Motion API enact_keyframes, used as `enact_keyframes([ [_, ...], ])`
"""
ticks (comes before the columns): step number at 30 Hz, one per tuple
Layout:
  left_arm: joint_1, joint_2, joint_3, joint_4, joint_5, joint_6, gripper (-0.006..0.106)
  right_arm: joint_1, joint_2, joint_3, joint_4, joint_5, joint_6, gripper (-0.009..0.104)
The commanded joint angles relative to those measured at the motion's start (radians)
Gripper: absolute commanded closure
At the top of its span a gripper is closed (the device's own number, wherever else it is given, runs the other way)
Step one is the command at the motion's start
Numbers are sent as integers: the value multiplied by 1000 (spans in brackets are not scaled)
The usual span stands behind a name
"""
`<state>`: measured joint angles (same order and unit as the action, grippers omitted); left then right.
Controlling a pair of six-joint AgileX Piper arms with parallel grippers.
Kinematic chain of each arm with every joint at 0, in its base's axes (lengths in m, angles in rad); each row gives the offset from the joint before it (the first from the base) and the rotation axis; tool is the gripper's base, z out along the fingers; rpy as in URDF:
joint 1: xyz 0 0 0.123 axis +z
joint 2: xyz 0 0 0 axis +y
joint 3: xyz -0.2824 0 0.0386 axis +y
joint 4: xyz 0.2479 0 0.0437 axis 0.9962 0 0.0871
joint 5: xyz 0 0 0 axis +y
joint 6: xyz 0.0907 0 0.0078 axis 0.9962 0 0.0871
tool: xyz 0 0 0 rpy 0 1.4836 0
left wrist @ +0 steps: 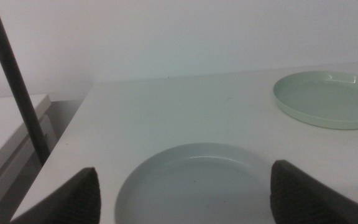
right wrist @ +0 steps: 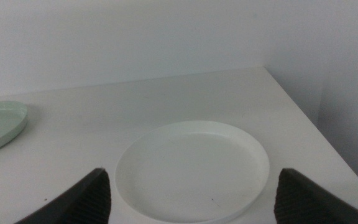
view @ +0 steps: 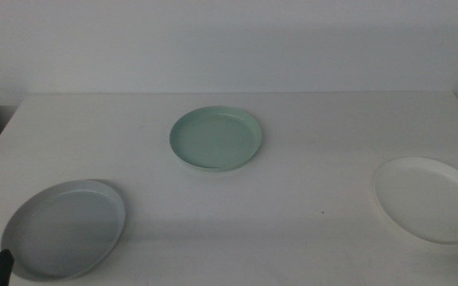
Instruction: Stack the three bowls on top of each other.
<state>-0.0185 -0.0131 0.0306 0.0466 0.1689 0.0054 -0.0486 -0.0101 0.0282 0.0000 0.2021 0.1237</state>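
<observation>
From the middle view, the three bowls lie apart on the white table, none stacked, so I judge the task is at its very start. The mint green bowl sits toward the far centre, the grey bowl near the front left corner, and the white bowl at the front right, close to the table's right edge. Only a dark tip of the left gripper shows at the bottom left, just beside the grey bowl's rim; the right arm is out of this view. Bare tabletop lies between all three bowls, giving plenty of room to carry one across.

In the left wrist view, the left gripper has its jaws wide apart and holds nothing, with the grey bowl lying between them. The mint green bowl is well apart beyond it. A dark pole stands off the table's edge.

In the right wrist view, the right gripper also stands wide apart and empty, with the white bowl between its jaws, and the table's edge falls away close beside it.

The next move probably calls for pinching a low rim, which is thin and shallow, then lifting clear before moving toward the centre bowl.
</observation>
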Motion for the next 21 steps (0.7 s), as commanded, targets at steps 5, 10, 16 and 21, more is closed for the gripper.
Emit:
enact_keyframes([
  [5, -8, 82, -158, 0, 5, -5, 10, -6, -27, -8, -6, -81, -5, -1],
  [10, -8, 255, -381, -1, 161, -5, 10, -6, -27, -8, -6, -81, -5, -1],
  [16, -8, 486, -650, 0, 367, -5, 10, -6, -27, -8, -6, -80, -5, -1],
  [21, -8, 654, -844, -1, 546, -5, 10, -6, -27, -8, -6, -78, -5, -1],
])
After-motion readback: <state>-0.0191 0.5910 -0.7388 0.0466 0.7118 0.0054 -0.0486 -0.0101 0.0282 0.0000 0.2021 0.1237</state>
